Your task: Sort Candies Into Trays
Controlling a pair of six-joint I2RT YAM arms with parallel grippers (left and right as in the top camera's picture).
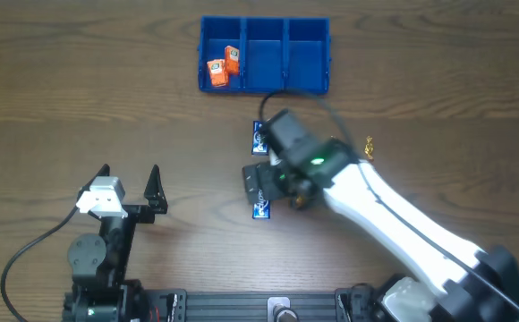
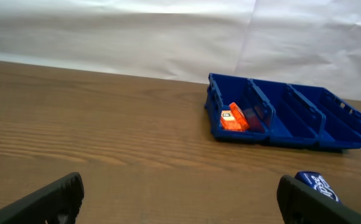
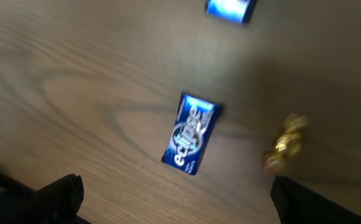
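While the left gripper (image 1: 130,172) sits open-jawed, the right gripper (image 3: 177,202) hangs jaws-spread over a blue packet (image 3: 191,134), due to descend and clamp it.

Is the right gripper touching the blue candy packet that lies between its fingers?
Apart. The right wrist view shows the blue candy packet lying on the table, with bare wood on both sides separating it from the open right gripper.

Wooden table (image 1: 63,89) with blue tray (image 1: 304,88), blue packets (image 1: 260,137), gold candy (image 1: 369,146).
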